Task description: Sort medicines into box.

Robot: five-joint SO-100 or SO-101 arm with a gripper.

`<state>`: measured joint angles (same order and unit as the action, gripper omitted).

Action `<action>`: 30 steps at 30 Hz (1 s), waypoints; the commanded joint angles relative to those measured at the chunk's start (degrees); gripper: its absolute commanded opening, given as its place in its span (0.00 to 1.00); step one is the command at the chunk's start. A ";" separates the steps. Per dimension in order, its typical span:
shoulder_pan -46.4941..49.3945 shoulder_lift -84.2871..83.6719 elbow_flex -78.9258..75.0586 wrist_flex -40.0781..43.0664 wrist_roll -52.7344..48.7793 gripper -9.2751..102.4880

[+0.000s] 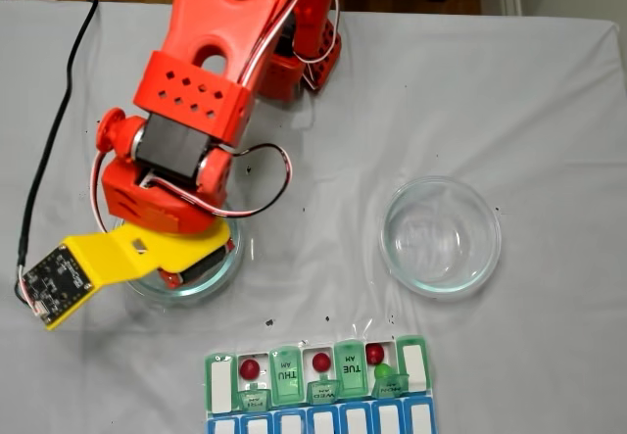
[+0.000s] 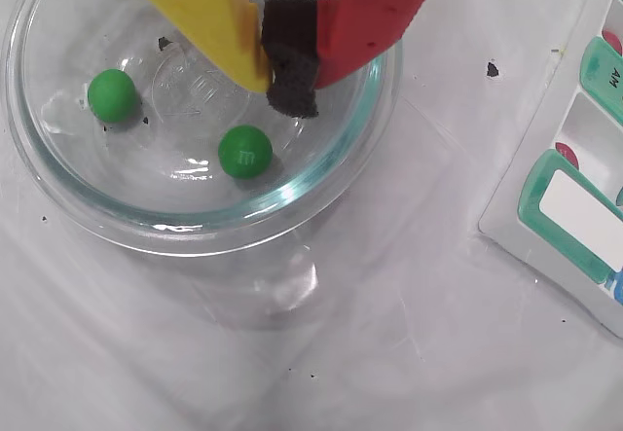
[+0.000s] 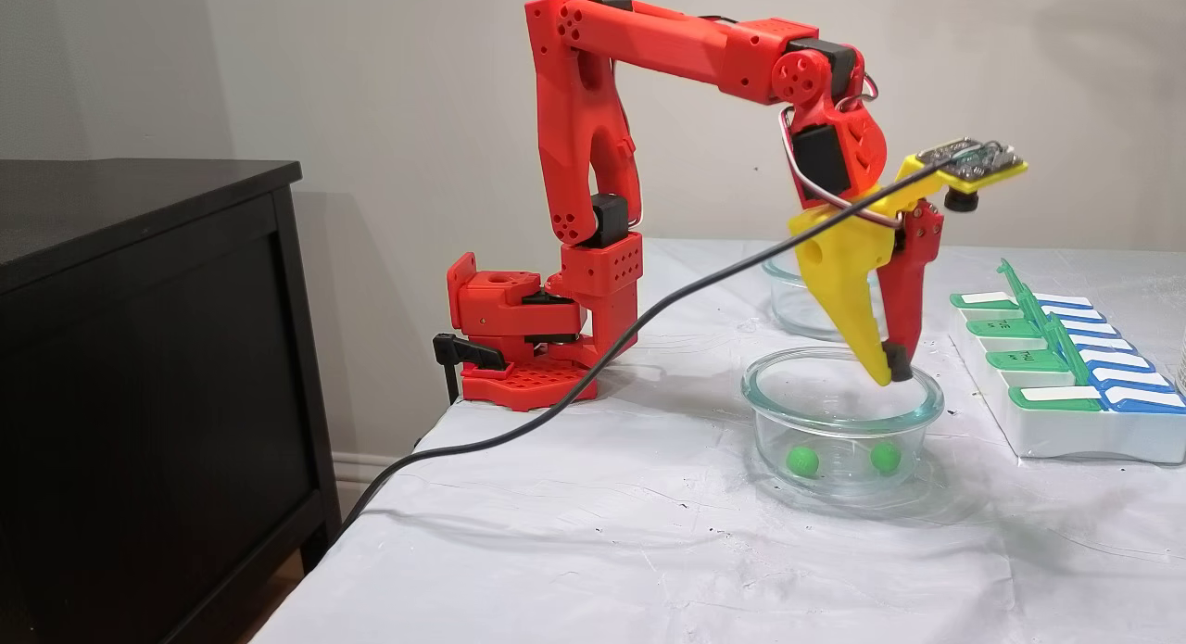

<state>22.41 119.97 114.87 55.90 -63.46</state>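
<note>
A white cloth covers the table, which stands against a pale wall beside a dark cabinet. Near the table's left edge in a fixed view, a glass dish holds two green balls, apart from each other on its floor. The gripper hangs just above this dish's rim, its yellow and red fingers brought together with only the dark foam pad between them, holding nothing. A second glass dish sits toward the right edge. The box lies at the near edge, several green lids raised. Three open compartments each hold a red ball, and a green ball lies just beside the rightmost red one.
</note>
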 commanded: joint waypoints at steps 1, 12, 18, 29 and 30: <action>1.32 6.59 -2.64 -0.70 -1.49 0.08; 5.01 3.16 0.97 -0.44 -18.02 0.08; 5.01 3.08 4.48 -2.90 -25.75 0.17; 2.64 1.41 7.65 -8.09 -27.95 0.26; 2.64 0.79 7.73 -8.70 -28.21 0.26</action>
<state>25.75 120.76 123.93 49.48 -90.97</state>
